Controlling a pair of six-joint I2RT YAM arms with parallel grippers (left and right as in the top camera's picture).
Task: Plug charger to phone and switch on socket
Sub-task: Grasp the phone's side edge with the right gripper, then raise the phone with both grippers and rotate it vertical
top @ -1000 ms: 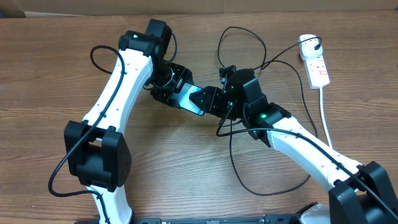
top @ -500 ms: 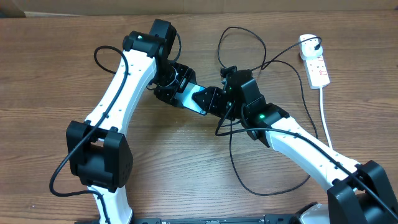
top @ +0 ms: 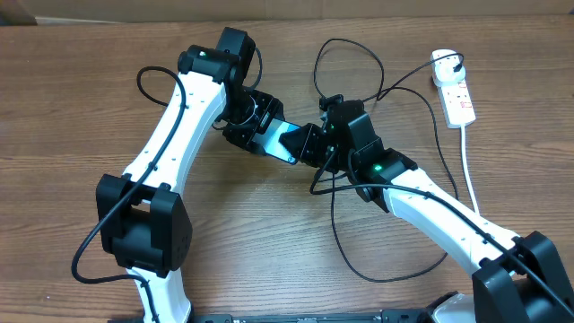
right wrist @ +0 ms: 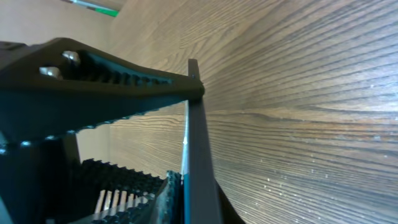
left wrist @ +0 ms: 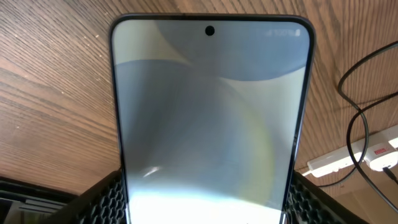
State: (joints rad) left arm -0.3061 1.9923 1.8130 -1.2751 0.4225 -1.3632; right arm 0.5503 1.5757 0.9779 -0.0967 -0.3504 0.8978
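The left fingers (left wrist: pixel 106 202) clamp the phone (left wrist: pixel 208 118) by its two long edges, one ribbed pad on each side. The screen faces the wrist camera, and the phone looks lifted off the desk (top: pixel 72 108) and tilted. I judge this grip is meant to steady the phone and offer its free end to the other arm. The right fingers (right wrist: pixel 124 81) are closed, with their tips right at the phone's thin edge. They do not pinch the charger cable (top: pixel 334 220). The cable lies in loose loops beside and behind that arm, running toward the power strip (top: pixel 457 94), which sits well apart at the far right.

The left arm rises from the near edge, bends at the far side and folds back toward the middle. The right arm stretches diagonally in from the near right, its wrist meeting the phone head-on.
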